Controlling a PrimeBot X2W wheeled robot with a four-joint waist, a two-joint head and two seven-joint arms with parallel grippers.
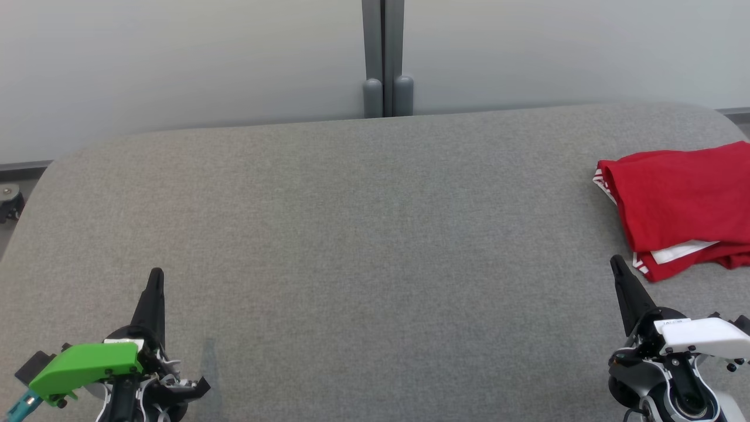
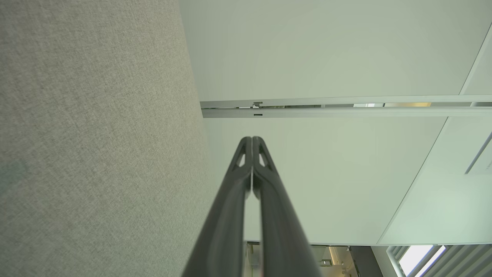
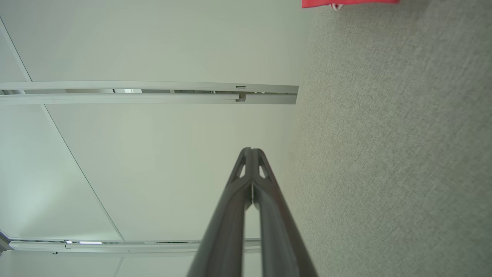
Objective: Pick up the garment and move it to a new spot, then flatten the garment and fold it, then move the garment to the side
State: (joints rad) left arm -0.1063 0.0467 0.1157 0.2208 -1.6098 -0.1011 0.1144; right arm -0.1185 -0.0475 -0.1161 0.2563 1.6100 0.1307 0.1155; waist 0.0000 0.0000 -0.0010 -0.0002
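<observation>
Even diffuse light, mostly sharp
Faint shadow by left gripper (image 1: 156, 276), head view 7 o'clock; wrist views blur near fingers (image 2: 226, 238) at 6 o'clock.

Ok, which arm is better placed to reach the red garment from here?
Right. The right gripper sits close to the red garment, at the right side of the grey table; the left gripper is far across it. Both are shut, so the right would likely need opening first.
</observation>
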